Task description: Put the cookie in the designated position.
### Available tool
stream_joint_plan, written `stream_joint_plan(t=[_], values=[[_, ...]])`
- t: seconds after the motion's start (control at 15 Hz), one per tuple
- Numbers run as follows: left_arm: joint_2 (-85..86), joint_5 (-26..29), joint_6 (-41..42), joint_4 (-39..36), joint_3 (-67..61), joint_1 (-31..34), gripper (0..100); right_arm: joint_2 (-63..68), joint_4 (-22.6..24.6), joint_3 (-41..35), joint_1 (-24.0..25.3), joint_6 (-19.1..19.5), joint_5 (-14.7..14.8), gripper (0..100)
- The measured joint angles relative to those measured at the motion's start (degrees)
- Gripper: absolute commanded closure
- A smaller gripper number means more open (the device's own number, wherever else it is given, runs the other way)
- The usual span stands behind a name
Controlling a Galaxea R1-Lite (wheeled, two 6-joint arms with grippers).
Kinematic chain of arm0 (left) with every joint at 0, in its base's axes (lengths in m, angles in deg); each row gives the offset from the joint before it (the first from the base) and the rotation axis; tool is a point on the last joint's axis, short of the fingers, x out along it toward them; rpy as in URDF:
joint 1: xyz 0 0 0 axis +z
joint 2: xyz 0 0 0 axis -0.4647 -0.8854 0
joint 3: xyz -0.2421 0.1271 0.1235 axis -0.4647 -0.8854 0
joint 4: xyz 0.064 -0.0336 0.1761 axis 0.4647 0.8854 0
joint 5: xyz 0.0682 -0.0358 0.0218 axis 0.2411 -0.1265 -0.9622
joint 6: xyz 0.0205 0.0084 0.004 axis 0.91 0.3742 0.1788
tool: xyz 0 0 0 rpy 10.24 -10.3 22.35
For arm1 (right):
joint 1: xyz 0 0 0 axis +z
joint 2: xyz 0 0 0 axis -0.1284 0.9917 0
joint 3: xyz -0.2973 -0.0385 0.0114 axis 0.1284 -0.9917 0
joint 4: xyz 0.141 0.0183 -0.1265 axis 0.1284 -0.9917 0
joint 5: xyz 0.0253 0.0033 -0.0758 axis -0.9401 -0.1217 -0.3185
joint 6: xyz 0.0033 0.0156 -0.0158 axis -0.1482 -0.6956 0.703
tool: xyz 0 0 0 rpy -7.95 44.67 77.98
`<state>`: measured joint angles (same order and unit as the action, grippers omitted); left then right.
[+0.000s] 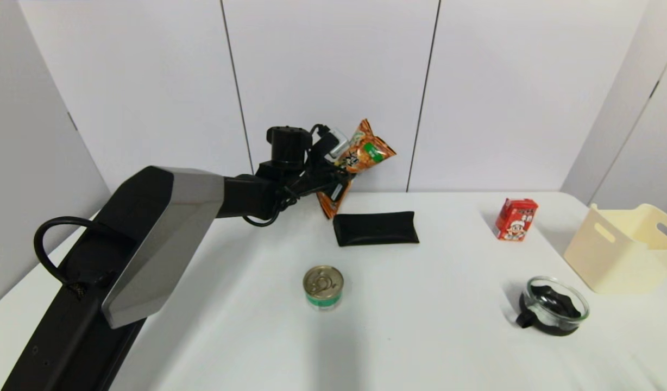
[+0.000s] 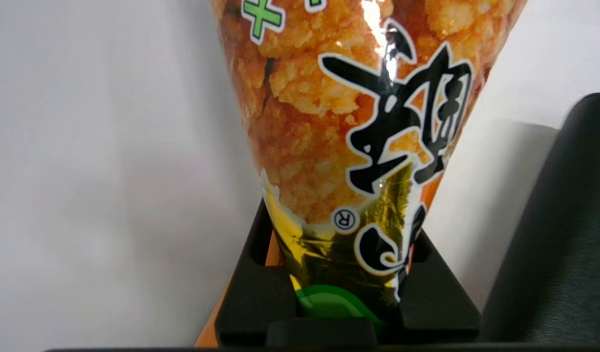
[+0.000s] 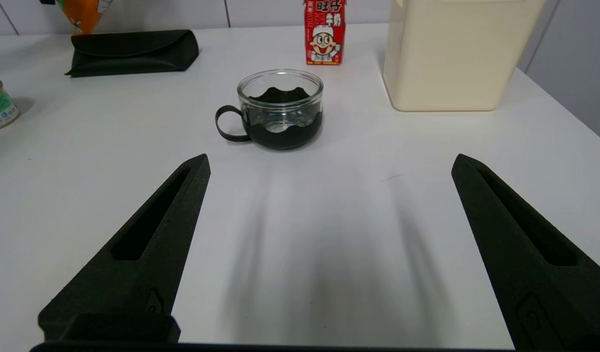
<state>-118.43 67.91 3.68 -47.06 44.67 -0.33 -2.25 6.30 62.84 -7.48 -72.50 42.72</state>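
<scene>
The cookie (image 1: 362, 153) is a crinkly orange foil bag with green patches, held in the air above the table's far middle, tilted. My left gripper (image 1: 338, 179) is shut on its middle. In the left wrist view the cookie (image 2: 349, 122) fills the centre, pinched between my two black fingers (image 2: 253, 293). A corner of the cookie (image 3: 82, 12) shows far off in the right wrist view. My right gripper (image 3: 329, 171) hangs open above the near right part of the table, nothing between its fingers; it is out of the head view.
A black pouch (image 1: 375, 228) lies just under and right of the held bag. A green-labelled tin can (image 1: 323, 287) stands mid-table. A red drink carton (image 1: 515, 219), a glass cup with black sleeve (image 1: 556, 305) and a cream bin (image 1: 627, 247) occupy the right side.
</scene>
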Motion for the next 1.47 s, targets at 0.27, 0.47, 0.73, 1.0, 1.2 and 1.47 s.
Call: stream_joint_plan(t=[0.27, 0.47, 0.73, 1.0, 1.2, 1.47], values=[[0.0, 0.0, 0.1, 0.0, 0.0, -0.1, 0, 0.0, 0.0, 0.0, 0.0, 0.0, 0.0, 0], [0.2, 0.0, 0.2, 0.1, 0.0, -0.1, 0, 0.0, 0.0, 0.0, 0.0, 0.0, 0.0, 0], [2.1, 0.1, 0.3, 0.7, 0.0, 0.1, 0, 0.0, 0.0, 0.0, 0.0, 0.0, 0.0, 0], [9.0, 0.1, 0.3, 7.9, -0.8, 0.4, 0, 0.0, 0.0, 0.0, 0.0, 0.0, 0.0, 0], [18.1, -0.2, 2.4, 19.3, -2.6, 0.9, 0, 0.0, 0.0, 0.0, 0.0, 0.0, 0.0, 0], [32.6, -1.5, 4.2, 33.0, -14.9, 3.7, 0, 0.0, 0.0, 0.0, 0.0, 0.0, 0.0, 0]])
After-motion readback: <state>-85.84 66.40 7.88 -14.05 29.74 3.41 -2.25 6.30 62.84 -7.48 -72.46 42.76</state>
